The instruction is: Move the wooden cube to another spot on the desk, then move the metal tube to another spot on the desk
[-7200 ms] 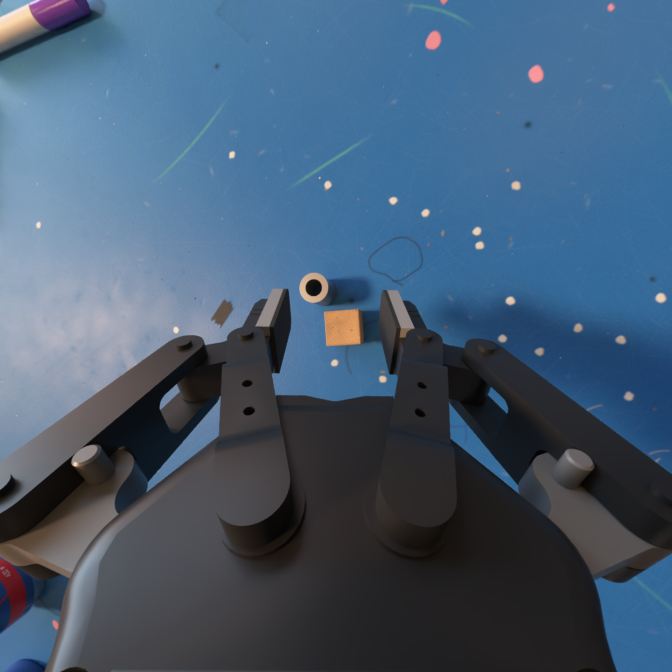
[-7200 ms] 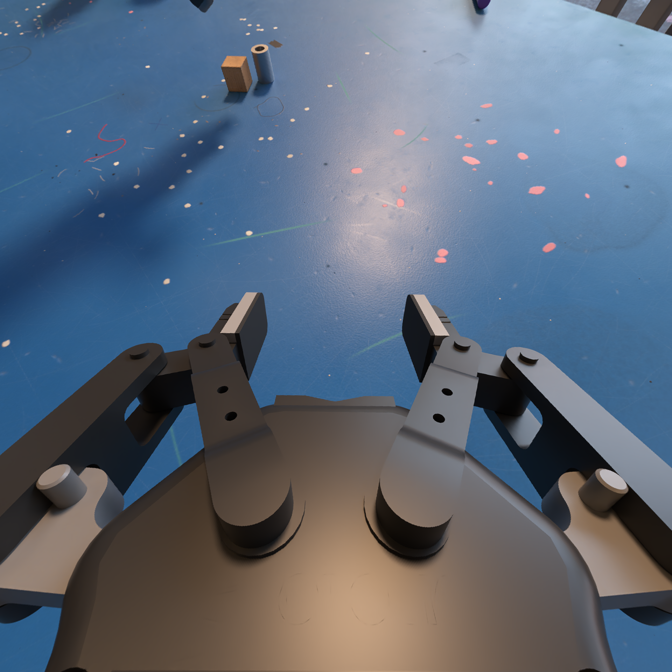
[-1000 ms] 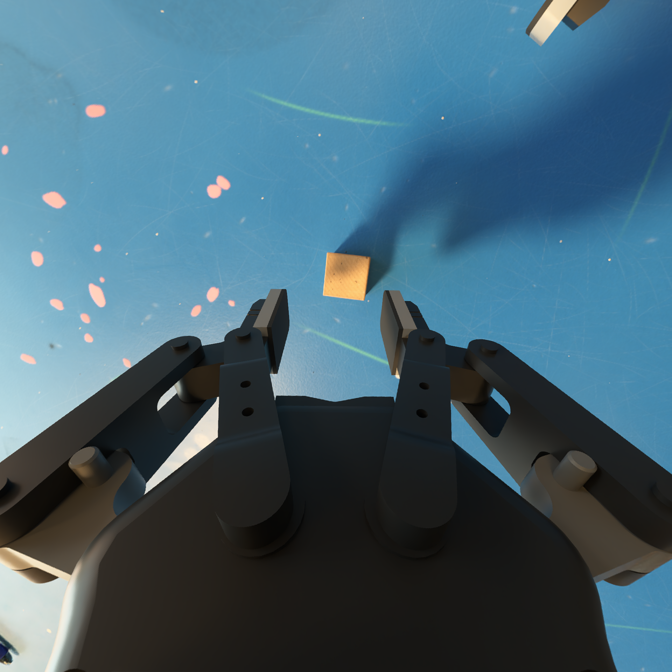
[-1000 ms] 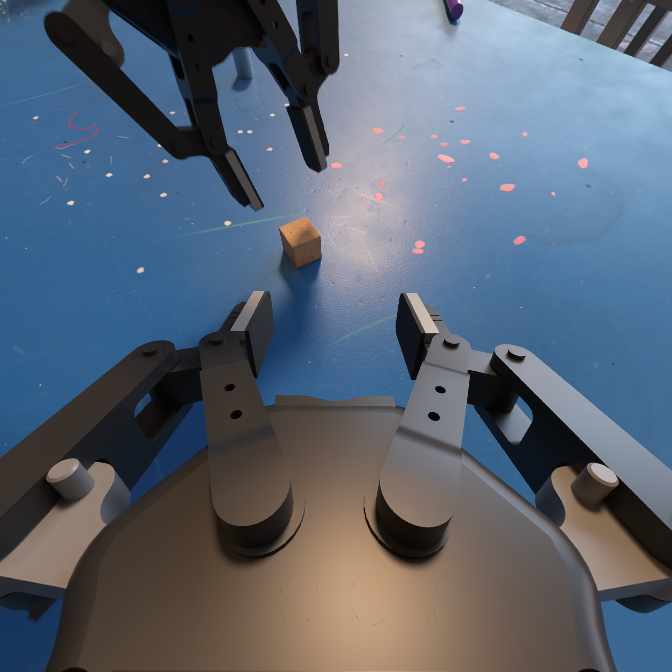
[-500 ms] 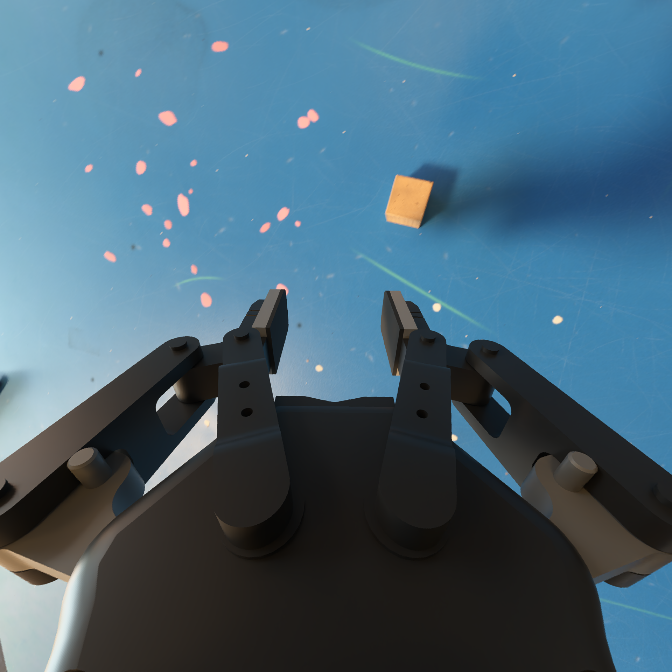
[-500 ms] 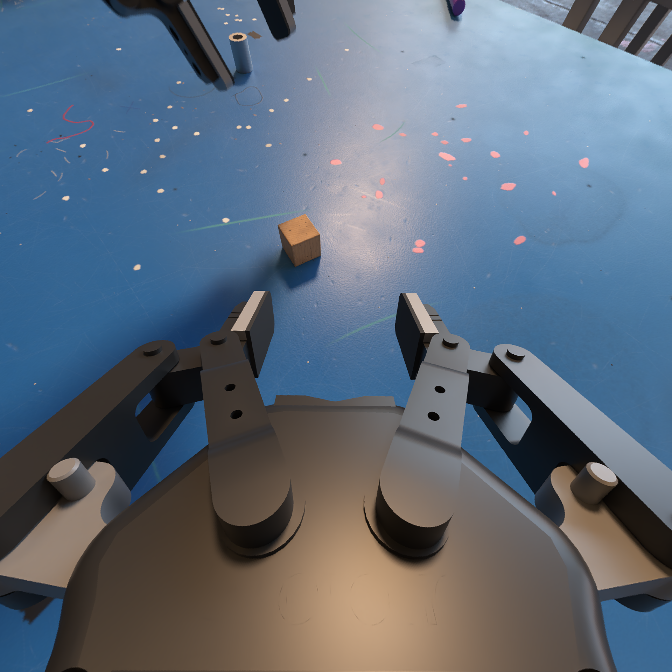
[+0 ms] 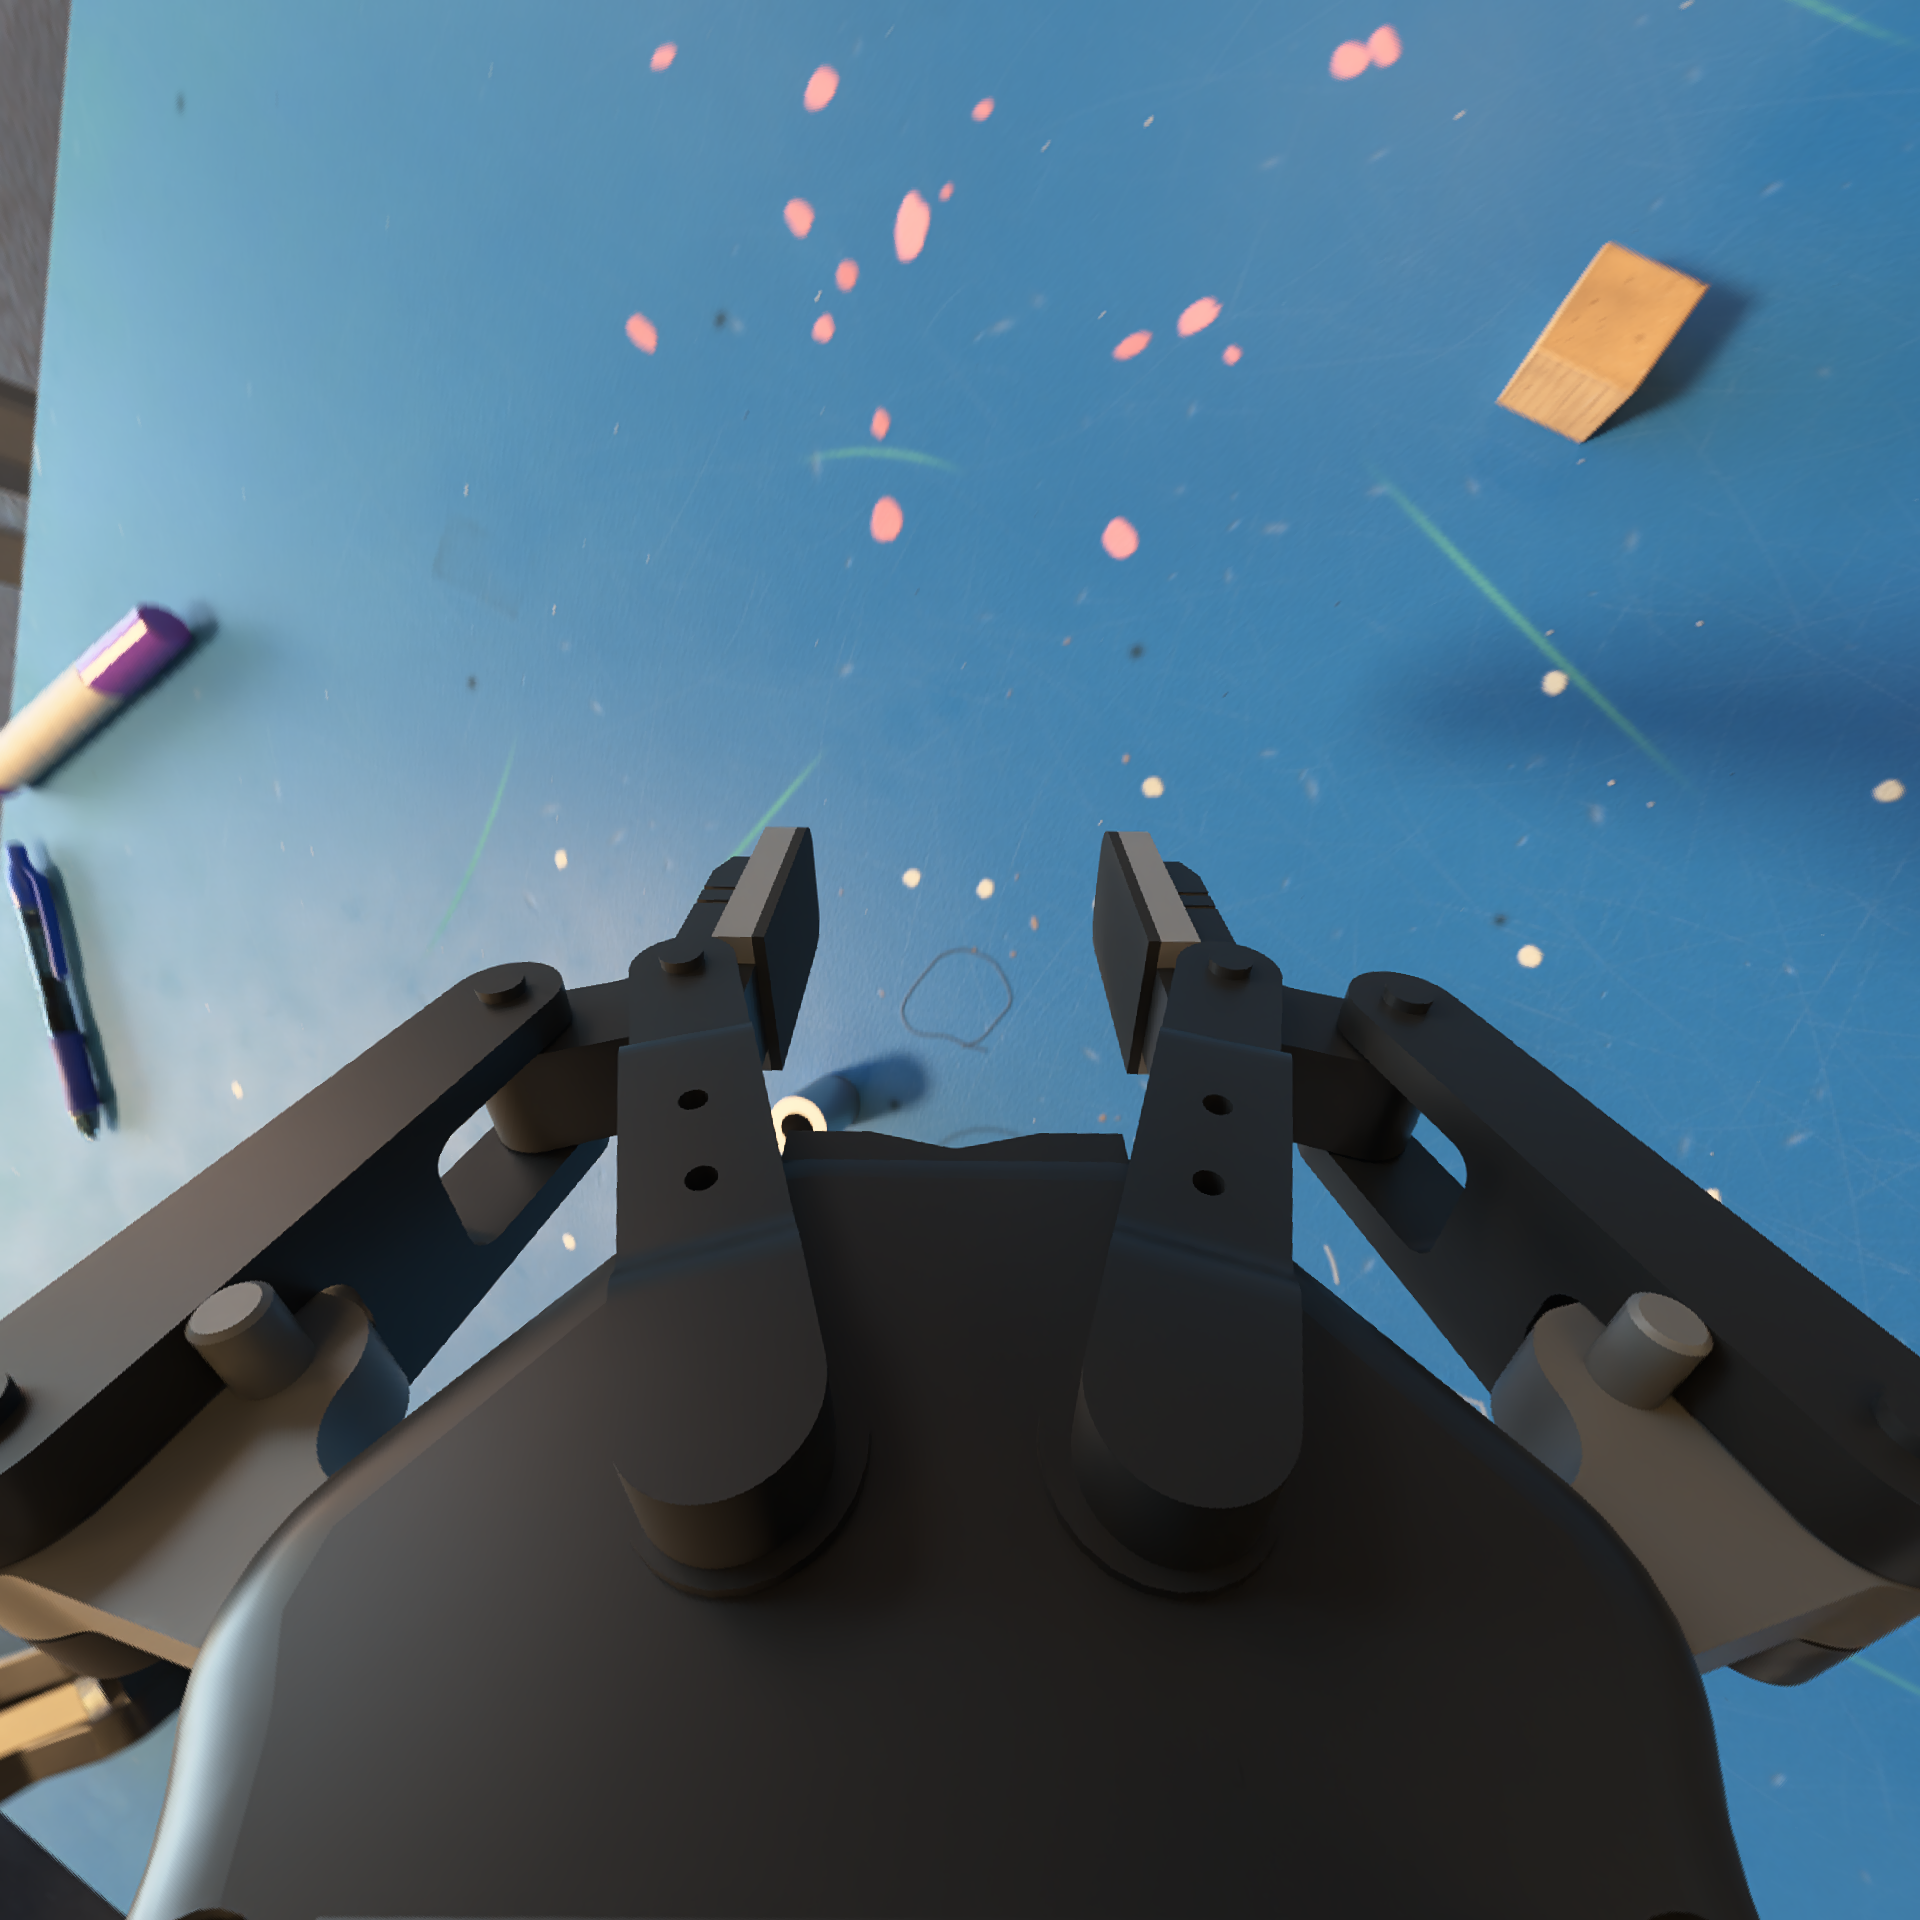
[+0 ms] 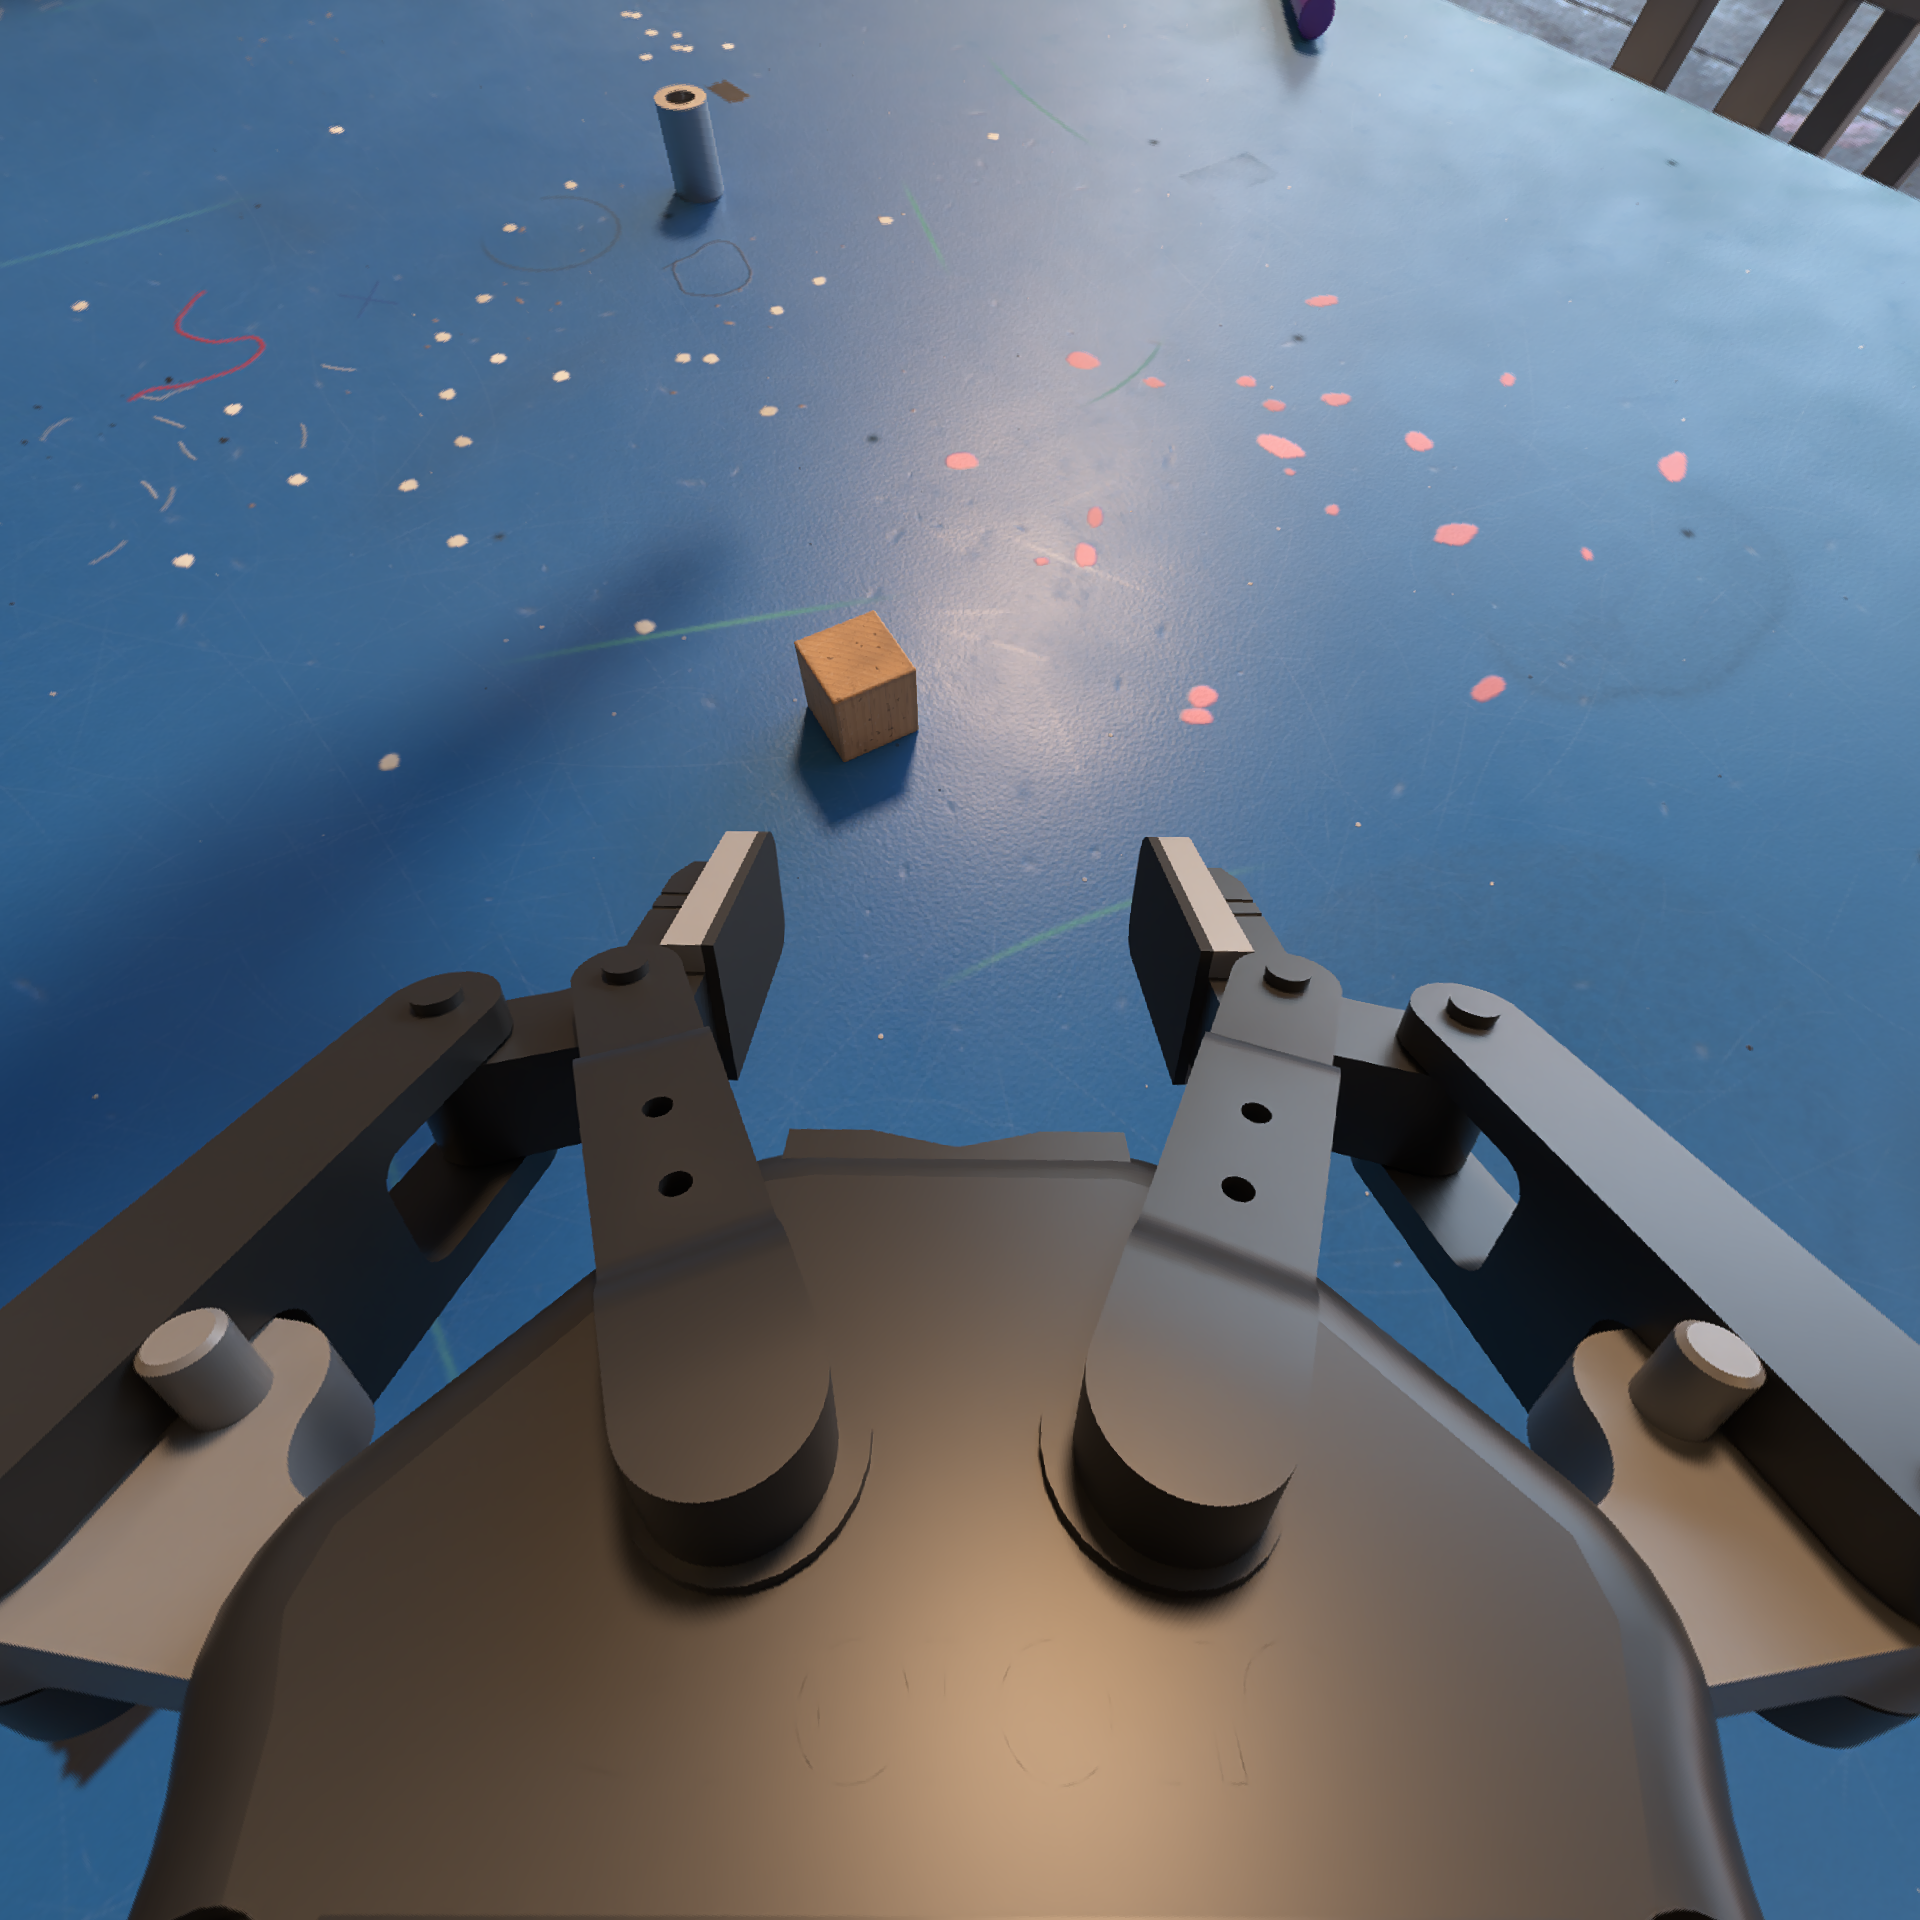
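Observation:
The wooden cube [image 8: 858,684] rests on the blue desk a little ahead of my right gripper [image 8: 954,940], which is open and empty. The cube also shows at the upper right of the left wrist view [image 7: 1600,343]. The grey metal tube [image 8: 688,141] stands upright far off at the upper left of the right wrist view. In the left wrist view only the tube's rim [image 7: 798,1122] peeks out beside the left finger's base, mostly hidden by the gripper body. My left gripper [image 7: 954,935] is open and empty, high above the desk.
A purple-capped marker [image 7: 94,691] and a blue pen [image 7: 54,987] lie near the desk's left edge in the left wrist view. The marker's cap [image 8: 1309,16] and chair slats [image 8: 1766,73] show at the right wrist view's top right. The desk is paint-speckled.
My left gripper has moved away from the cube toward the tube; the cube slid to the upper right of its view. The left gripper has left the right wrist view. The right gripper has moved only slightly.

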Available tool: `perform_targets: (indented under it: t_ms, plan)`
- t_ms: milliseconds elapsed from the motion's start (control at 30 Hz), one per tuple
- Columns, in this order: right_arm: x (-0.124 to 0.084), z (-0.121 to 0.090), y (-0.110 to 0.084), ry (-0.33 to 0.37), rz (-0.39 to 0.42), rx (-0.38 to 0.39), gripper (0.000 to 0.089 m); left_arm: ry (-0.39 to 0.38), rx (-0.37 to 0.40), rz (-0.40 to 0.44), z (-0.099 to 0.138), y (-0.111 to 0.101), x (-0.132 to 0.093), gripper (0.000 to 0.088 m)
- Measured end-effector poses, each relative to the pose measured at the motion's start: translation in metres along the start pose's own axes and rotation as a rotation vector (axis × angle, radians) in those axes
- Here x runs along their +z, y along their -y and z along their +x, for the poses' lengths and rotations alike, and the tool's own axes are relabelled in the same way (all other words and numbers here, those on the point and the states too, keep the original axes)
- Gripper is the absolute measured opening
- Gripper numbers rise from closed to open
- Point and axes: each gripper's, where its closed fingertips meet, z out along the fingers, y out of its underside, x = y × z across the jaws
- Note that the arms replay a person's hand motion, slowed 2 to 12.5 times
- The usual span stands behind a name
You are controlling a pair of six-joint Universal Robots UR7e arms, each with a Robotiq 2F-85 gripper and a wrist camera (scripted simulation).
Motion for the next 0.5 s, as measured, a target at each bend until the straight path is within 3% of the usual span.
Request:
perform_targets:
  t_ms: [233, 500]
  plan:
    - [0.001, -0.001, 0.000, 0.002, -0.006, -0.005, 0.0598, -0.017, -0.164, -0.069, -0.024, -0.042, 0.000, 0.0486]
    - [0.003, -0.003, 0.000, 0.003, -0.013, -0.012, 0.0597, -0.013, -0.317, -0.131, -0.039, -0.081, 0.015, 0.0485]
